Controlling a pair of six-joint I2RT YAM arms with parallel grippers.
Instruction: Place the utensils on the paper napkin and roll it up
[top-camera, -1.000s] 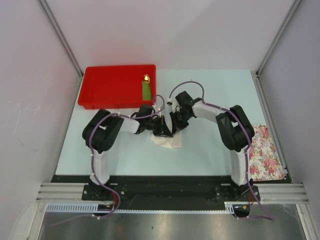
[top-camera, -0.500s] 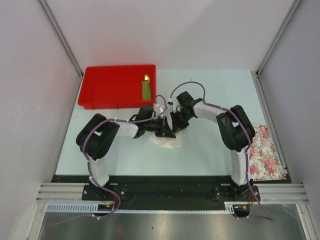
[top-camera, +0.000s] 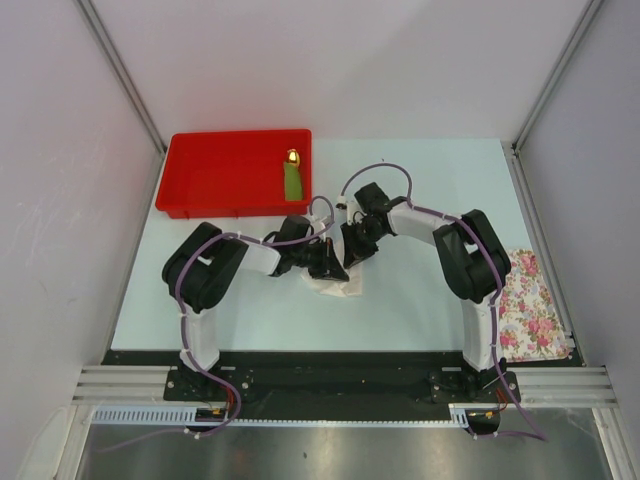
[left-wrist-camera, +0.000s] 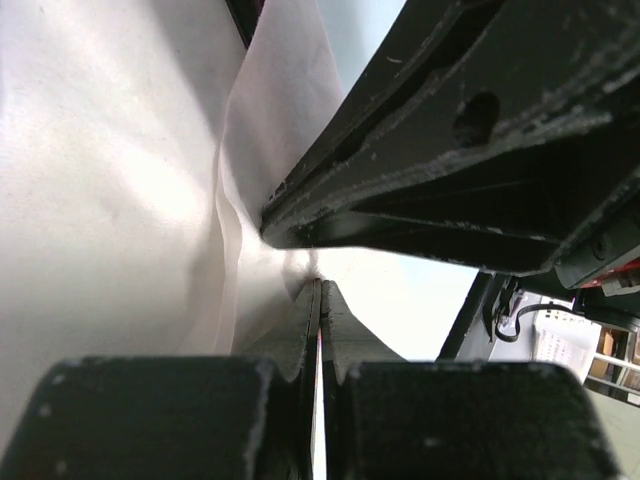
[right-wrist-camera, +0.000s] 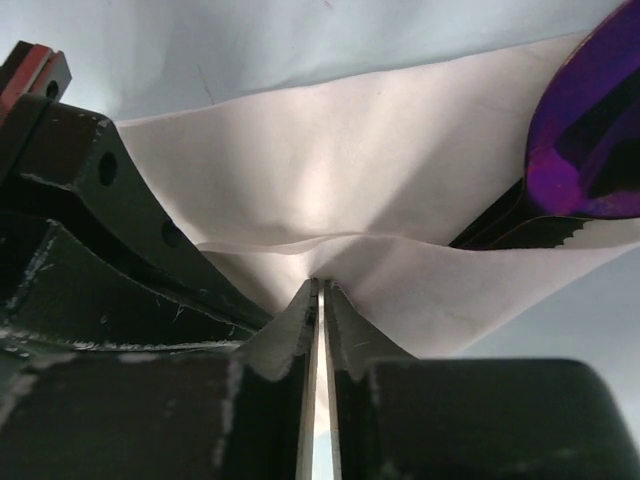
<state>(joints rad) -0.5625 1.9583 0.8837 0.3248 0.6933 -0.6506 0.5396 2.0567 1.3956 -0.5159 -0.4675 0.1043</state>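
White paper napkin lies crumpled on the pale table, both arms converging over it. Beyond the napkin and to its left stands the red tray, with a green piece with a gold tip in its right end. Flowered cloth lies well apart, far right of the napkin.

Noted at the left gripper: fingers pressed together, a thin fold of the napkin pinched at the tips, paper bulging up beside them. The right gripper is likewise clamped on a raised ridge of the same sheet. The two grippers sit just beside each other over the napkin.

At the napkin's right corner in the right wrist view lies the spoon, purple bowl showing. The knife, black with a toothed edge, lies against it. The rest of both is hidden under a napkin fold.
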